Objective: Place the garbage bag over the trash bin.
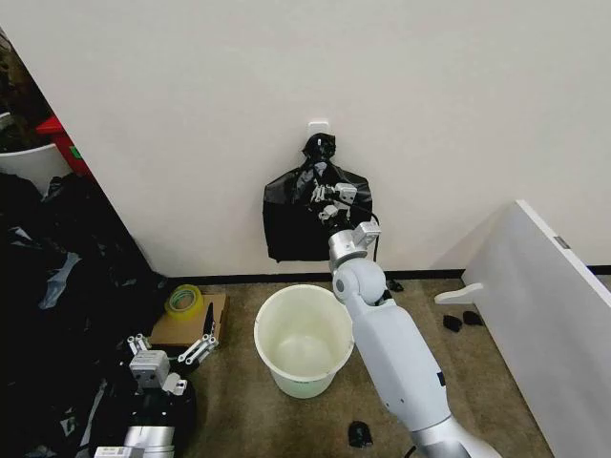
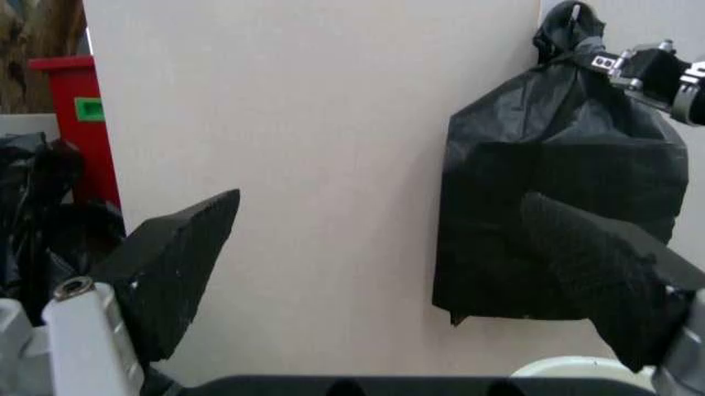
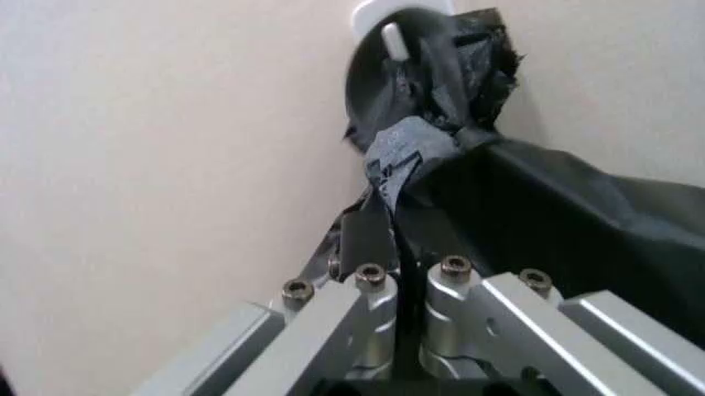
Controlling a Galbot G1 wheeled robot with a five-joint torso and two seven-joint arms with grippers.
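The trash bin [image 1: 304,341], a round white plastic bucket with a pale greenish inside, stands on the speckled carpet at the wall's foot, with the right arm reaching over its 2 o'clock rim. At the bin's 9 o'clock a flat cardboard piece [image 1: 188,324] carries a roll of yellow tape [image 1: 183,300], and beyond that lies a heap of black plastic [image 1: 57,286]. A white board [image 1: 549,305] leans at 3 o'clock. At 12 o'clock above the bin, the garbage bag [image 1: 304,224], thin and crinkled, hangs flat against the wall from a white hook [image 1: 318,125]. The right claw [image 1: 323,196] is closed on the garbage bag's upper part; the right wrist view shows its knotted, grey-taped neck [image 3: 410,148] over the hook. The left claw [image 2: 385,272] hovers high at the bin's 8 o'clock, wide open and empty, its dark pads [image 2: 177,264] coarse.
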